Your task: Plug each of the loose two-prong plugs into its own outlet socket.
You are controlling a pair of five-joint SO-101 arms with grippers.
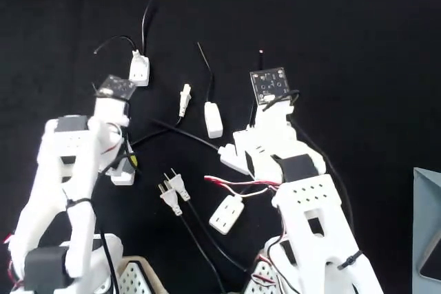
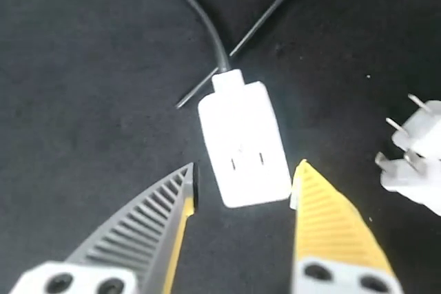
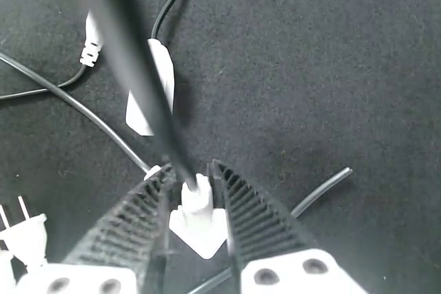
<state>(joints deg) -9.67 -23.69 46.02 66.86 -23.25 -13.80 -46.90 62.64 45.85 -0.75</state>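
Observation:
A white outlet socket (image 2: 244, 146) with two slots lies on the black cloth between the fingers of my left gripper (image 2: 244, 169), which stands open around it without holding it. In the high view this socket (image 1: 122, 175) lies under the left gripper (image 1: 125, 164). My right gripper (image 3: 191, 170) is shut on a white cable-end block (image 3: 198, 222); I cannot tell whether it is a plug or a socket. The high view puts that gripper (image 1: 238, 160) at mid-table. Two loose two-prong plugs (image 1: 172, 191) lie side by side between the arms, and the left wrist view catches them as plugs (image 2: 413, 149).
More white sockets lie about: one at the back left (image 1: 139, 69), one in the middle (image 1: 213, 120), one near the front (image 1: 227, 213). A small white connector (image 1: 184, 99) lies between them. Black cables cross the cloth. A grey bin (image 1: 428, 225) stands at the right edge.

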